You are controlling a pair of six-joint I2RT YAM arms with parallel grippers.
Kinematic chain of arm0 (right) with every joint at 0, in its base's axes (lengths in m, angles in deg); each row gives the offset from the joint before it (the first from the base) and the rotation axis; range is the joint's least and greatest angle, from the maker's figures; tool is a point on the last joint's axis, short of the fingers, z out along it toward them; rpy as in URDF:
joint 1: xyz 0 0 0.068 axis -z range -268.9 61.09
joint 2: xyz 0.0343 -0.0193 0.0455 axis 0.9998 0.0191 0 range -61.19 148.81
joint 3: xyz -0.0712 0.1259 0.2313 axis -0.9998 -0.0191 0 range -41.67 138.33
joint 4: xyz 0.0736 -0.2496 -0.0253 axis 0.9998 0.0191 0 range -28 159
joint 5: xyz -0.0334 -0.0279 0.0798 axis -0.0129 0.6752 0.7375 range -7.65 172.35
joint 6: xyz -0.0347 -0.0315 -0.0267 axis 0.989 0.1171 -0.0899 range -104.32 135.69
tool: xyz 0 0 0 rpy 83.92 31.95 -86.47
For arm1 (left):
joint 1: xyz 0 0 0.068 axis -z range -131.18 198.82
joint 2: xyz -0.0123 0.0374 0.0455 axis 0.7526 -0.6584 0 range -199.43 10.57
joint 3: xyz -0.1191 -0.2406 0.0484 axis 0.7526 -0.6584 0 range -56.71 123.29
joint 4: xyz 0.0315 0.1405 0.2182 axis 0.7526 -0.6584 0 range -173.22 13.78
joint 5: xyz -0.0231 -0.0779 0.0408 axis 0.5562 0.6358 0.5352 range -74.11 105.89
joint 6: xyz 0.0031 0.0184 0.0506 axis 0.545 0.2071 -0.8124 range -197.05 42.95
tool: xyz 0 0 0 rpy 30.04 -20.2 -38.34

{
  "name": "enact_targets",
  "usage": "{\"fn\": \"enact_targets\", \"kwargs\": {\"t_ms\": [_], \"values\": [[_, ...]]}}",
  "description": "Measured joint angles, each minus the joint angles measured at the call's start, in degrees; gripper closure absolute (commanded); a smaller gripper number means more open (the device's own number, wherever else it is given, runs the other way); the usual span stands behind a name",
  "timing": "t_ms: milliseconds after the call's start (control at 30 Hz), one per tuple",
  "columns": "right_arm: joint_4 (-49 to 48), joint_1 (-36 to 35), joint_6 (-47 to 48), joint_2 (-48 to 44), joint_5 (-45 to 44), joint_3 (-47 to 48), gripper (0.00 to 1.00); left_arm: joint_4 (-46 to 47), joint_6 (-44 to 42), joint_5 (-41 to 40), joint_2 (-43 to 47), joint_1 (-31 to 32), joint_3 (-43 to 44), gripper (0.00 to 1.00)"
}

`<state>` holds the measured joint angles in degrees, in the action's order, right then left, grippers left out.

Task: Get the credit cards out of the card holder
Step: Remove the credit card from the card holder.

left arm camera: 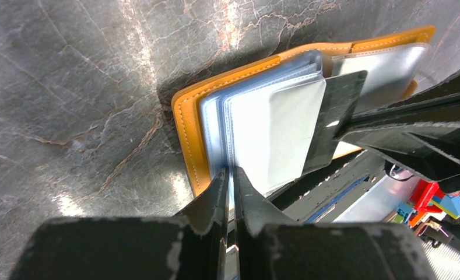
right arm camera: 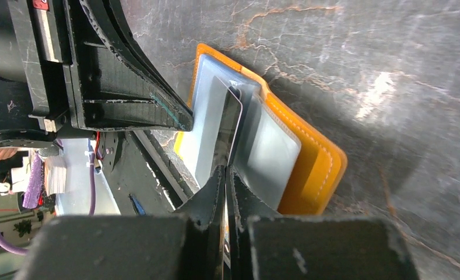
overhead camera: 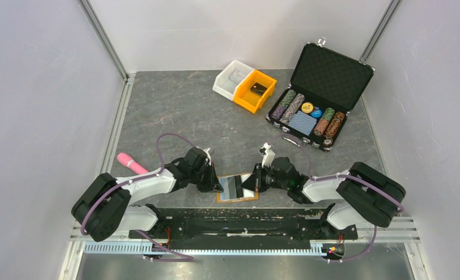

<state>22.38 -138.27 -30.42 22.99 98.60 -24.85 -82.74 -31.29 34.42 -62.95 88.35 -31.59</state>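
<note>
Top external view puts the card holder (overhead camera: pixel 237 189) lying open on the table (overhead camera: pixel 175 111), directly between the two sets of fingertips, which meet over it from opposite sides. The left gripper (left arm camera: pixel 231 173) has its fingers closed almost to touching, with only the thin edge of the clear sleeves (left arm camera: pixel 274 134) nipped between them. The orange cover spreads flat just beyond those tips. That hold reads as an anchor, so the holder neither slides nor lifts when something is drawn from it. The right gripper (right arm camera: pixel 226 170) is likewise closed to a sliver, pinching the near edge of a dark card (left arm camera: pixel 332 99) that stands partly out of its sleeve pocket, straight ahead of its fingertips. Opposed grips suit a pull, so by my judgement one card is being extracted.
</note>
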Motion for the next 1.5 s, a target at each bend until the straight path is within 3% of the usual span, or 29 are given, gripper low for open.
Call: {"fn": "enact_targets", "kwargs": {"t_ms": [267, 533, 800, 1133, 1500], "values": [[3.96, 2.29, 2.03, -6.86, 0.66, -2.1, 1.0, -0.13, 0.0, -0.04, 0.22, 0.0, 0.0, 0.83], [12.35, 2.82, 2.8, -14.38, -1.25, -2.08, 1.0, -3.65, -0.07, -0.61, 4.28, 0.11, 0.37, 0.6], [18.82, 3.37, -0.24, -20.61, -2.84, -2.05, 1.0, -8.0, -1.73, -3.41, 9.51, 1.53, 5.97, 0.52], [20.87, 3.78, -9.7, -28.79, -4.46, -2.01, 1.0, -9.75, -12.79, -17.07, 20.68, 15.32, 12.28, 0.48], [20.52, 4.13, -17.05, -32.28, -4.55, -1.42, 1.0, -0.26, -37.09, -35.78, 22.64, 38.01, 9.35, 0.36]]}}
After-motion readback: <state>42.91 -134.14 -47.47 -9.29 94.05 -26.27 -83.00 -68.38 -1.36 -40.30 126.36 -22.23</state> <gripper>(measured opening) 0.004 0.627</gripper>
